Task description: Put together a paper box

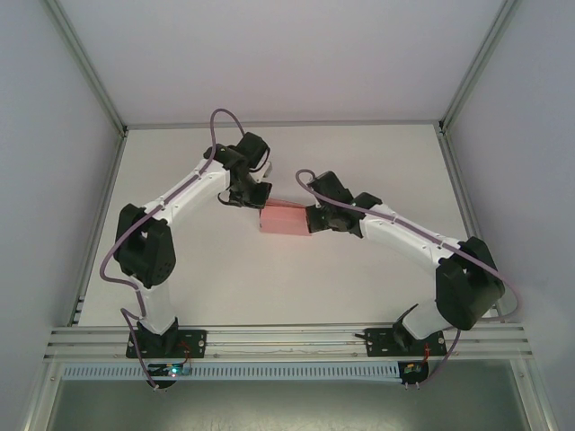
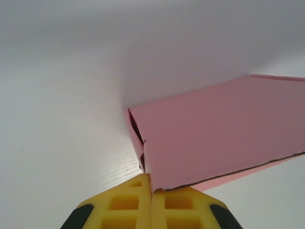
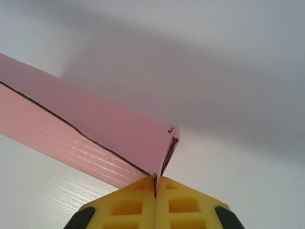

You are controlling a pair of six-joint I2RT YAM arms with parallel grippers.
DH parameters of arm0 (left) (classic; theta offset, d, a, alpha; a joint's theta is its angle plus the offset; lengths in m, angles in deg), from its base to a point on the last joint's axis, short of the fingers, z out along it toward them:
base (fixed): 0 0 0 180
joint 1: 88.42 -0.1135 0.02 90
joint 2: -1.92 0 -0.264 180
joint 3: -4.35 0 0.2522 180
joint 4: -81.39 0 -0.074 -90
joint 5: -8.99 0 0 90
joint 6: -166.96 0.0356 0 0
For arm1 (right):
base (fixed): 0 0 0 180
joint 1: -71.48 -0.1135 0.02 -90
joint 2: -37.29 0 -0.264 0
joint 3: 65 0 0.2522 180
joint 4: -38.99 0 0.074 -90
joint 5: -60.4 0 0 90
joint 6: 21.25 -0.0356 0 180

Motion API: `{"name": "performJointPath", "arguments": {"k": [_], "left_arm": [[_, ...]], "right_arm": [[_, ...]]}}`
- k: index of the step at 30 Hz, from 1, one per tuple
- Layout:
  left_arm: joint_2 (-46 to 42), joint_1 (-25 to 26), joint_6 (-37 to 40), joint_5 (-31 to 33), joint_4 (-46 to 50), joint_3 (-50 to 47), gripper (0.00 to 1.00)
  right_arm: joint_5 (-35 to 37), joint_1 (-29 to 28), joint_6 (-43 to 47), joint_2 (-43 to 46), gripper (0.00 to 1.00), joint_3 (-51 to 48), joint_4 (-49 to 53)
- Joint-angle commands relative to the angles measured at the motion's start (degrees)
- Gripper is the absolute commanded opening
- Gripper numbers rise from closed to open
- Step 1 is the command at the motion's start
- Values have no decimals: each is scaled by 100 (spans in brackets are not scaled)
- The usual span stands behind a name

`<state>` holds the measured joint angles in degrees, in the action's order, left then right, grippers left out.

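The paper box (image 1: 284, 221) is a pink, partly flattened sleeve lying in the middle of the white table, between my two grippers. At its left end my left gripper (image 1: 254, 203) points down. In the left wrist view its yellow fingers (image 2: 124, 205) are pressed together, and the left gripper (image 2: 151, 183) pinches the near corner of the box's top panel (image 2: 214, 138). My right gripper (image 1: 312, 219) is at the box's right end. In the right wrist view the right gripper (image 3: 155, 181) is shut on the thin corner edge of the paper box (image 3: 95, 129), whose end stands slightly agape.
The white table (image 1: 359, 171) is walled by pale enclosure panels with metal posts at the back corners. An aluminium rail (image 1: 287, 341) carrying both arm bases runs along the near edge. Purple cables loop over each arm.
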<state>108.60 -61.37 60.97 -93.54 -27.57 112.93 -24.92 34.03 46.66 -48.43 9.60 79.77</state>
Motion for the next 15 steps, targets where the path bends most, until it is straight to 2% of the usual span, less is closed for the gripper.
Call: {"name": "performJointPath", "arguments": {"k": [1, 5, 12, 15], "left_arm": [[108, -92, -388, -203, 672, 298, 0], [125, -182, -655, -781, 475, 271, 0], [439, -316, -1014, -1160, 738, 712, 0], [424, -321, -904, -823, 733, 628, 0]], "right_arm": [[409, -87, 142, 14, 0, -247, 33], [228, -104, 154, 37, 0, -334, -74], [77, -104, 78, 68, 0, -414, -193], [15, -104, 25, 62, 0, -486, -344]]}}
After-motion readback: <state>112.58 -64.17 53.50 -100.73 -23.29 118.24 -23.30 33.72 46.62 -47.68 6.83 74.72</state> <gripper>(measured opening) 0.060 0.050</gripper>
